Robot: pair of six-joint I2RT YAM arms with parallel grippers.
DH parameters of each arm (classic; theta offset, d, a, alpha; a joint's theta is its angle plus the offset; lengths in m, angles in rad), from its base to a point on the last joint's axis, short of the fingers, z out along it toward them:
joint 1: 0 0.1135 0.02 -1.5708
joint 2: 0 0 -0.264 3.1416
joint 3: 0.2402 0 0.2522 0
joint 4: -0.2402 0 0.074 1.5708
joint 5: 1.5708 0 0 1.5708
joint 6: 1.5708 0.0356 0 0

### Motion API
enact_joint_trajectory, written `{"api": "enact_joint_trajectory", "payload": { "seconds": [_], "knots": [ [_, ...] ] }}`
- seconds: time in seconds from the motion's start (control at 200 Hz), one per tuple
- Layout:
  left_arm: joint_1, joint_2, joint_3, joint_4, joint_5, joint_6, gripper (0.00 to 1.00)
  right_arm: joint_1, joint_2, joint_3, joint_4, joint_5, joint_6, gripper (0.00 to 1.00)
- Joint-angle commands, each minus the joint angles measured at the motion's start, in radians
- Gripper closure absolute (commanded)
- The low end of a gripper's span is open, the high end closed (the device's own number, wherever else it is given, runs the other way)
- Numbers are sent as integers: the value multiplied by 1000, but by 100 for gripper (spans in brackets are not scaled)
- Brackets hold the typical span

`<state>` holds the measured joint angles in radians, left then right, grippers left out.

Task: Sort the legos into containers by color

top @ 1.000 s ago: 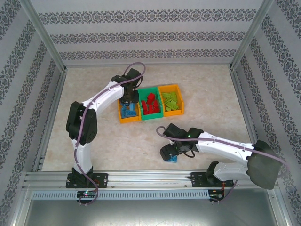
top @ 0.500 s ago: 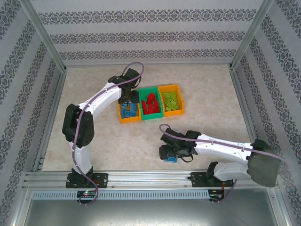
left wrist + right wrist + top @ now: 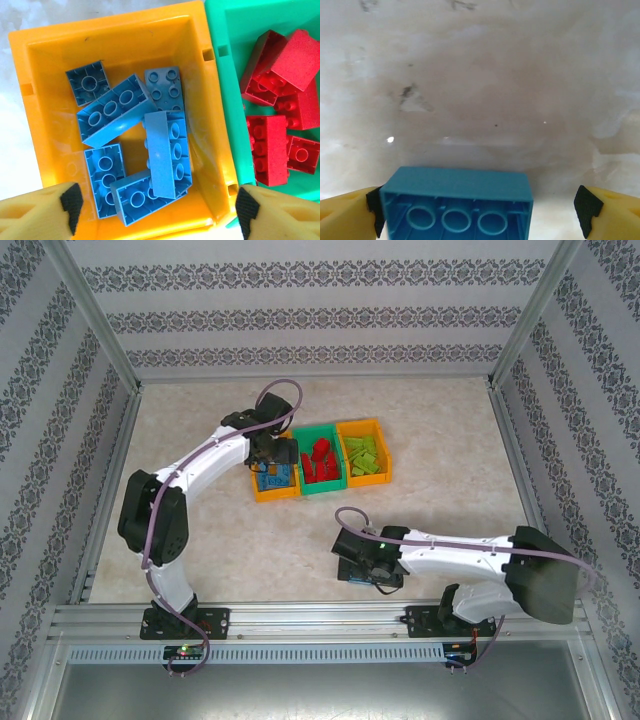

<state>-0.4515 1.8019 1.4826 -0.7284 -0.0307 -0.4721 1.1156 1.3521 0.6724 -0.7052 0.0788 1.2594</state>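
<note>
Between the right gripper's (image 3: 480, 211) wide-apart jaws lies a blue lego (image 3: 457, 192), off to one side.

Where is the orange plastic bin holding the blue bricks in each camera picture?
Top external: the orange plastic bin, leftmost of the joined row, holds blue bricks beneath the left gripper.
Left wrist: the bin spans most of the frame, above the open yellow fingers.
Shared landmark: the green plastic bin of red bricks joined to its right side.
</note>
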Motion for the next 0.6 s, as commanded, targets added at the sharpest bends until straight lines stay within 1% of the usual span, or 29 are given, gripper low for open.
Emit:
{"api": "enact_joint_trajectory", "payload": {
  "seconds": [0.0,0.135,0.35,0.445,0.485,0.595],
  "knots": [
    [-1,-51,-13,48,-1,39,14,7,43,18,7,21,51,4],
    [-2,-68,-40,64,-2,43,12,7,91,38,-15,20,38,10],
    [-2,-81,-63,70,-2,39,11,4,105,48,-5,37,3,29],
    [-1,-95,-67,63,-19,37,11,3,107,66,-20,39,-12,37],
    [-1,-105,-74,61,-29,36,11,3,102,73,-26,41,-17,39],
    [-1,-148,-101,64,-49,36,10,-11,72,118,-50,65,-57,40]
  ]
}}
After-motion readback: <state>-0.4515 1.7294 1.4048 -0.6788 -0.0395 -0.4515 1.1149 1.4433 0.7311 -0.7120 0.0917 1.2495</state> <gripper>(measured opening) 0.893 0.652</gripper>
